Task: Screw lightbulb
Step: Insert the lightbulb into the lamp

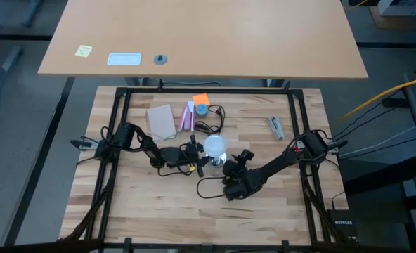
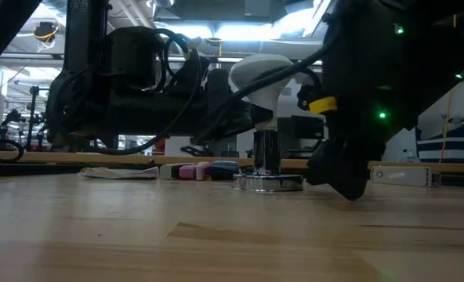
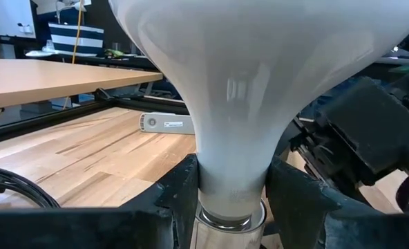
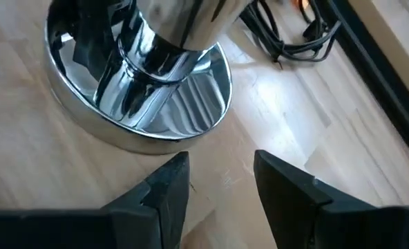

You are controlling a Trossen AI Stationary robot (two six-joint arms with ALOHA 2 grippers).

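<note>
Two dark grippers are working mid-worktop. Nearer the front edge, the right gripper (image 4: 215, 183) is hovering parted and empty, just beside the shiny round chrome socket base (image 4: 139, 114). Behind it, the left gripper (image 3: 232, 190) is pinching the frosted white lightbulb's (image 3: 253, 83) narrow neck upright over the socket. Turning should be staying gentle and vertical. Threads are hiding inside the collar.

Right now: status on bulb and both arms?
Left gripper shut on bulb neck, bulb upright in socket. Right gripper open, empty, beside socket base. Nothing in the way.
</note>
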